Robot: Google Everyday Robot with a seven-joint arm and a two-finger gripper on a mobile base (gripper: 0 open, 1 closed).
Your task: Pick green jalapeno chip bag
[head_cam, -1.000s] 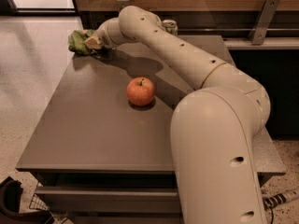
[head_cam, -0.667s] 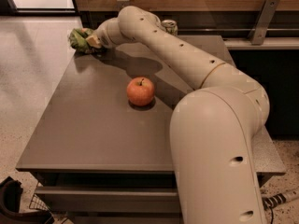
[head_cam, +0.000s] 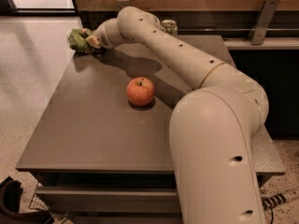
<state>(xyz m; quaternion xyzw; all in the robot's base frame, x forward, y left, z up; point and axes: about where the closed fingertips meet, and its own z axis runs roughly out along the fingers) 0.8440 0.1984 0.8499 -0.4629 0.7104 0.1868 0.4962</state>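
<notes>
pincer (head_cam: 91, 42) at desk (head_cam: 84, 125) far-left corner; grip cannot tell | green jalapeno chip bag (head_cam: 78, 39) touching its tip, left | apple (head_cam: 140, 91) nearer, right; can (head_cam: 168, 27) behind, right

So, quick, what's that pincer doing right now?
The pincer: at the table's far left corner, right against the green chip bag; open or closed cannot be told.

Dim warm light, soft shadow (head_cam: 140, 68) beside end effector (head_cam: 89, 42) at table's (head_cam: 84, 129) far-left corner

No text legible, even on the bag (head_cam: 77, 39) by the jaws.
</notes>
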